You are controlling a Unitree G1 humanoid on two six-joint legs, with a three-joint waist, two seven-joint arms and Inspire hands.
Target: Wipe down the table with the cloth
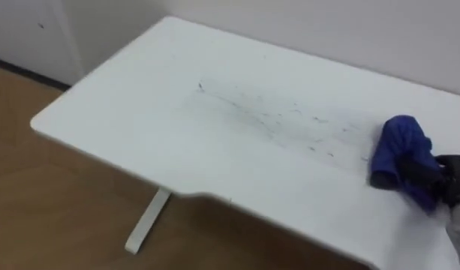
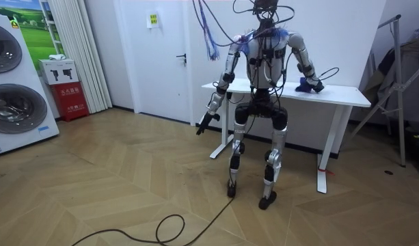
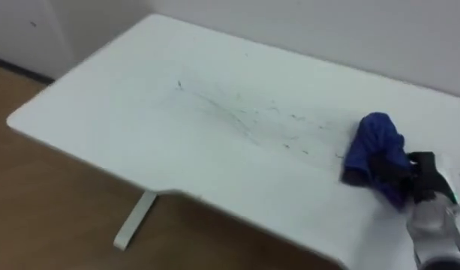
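A white table [image 1: 139,112] carries thin dark scribble marks [image 1: 290,120] across its middle. A bunched blue cloth [image 1: 398,146] lies on the tabletop just right of the marks, near the far right. My right hand [image 1: 449,180] comes in from the lower right, its dark fingers curled into the cloth [image 3: 376,150]. In the room view I stand close against the table's long side, with the right hand [image 2: 313,85] out on the top. The left hand [image 2: 205,123] hangs beside my body, off the table.
The table's near edge curves inward above a white leg foot [image 1: 143,225] on the wooden floor. A pale wall runs behind the table. Washing machines [image 2: 14,82] and a red box [image 2: 72,99] stand at the room view's left, a metal stand [image 2: 400,89] at its right.
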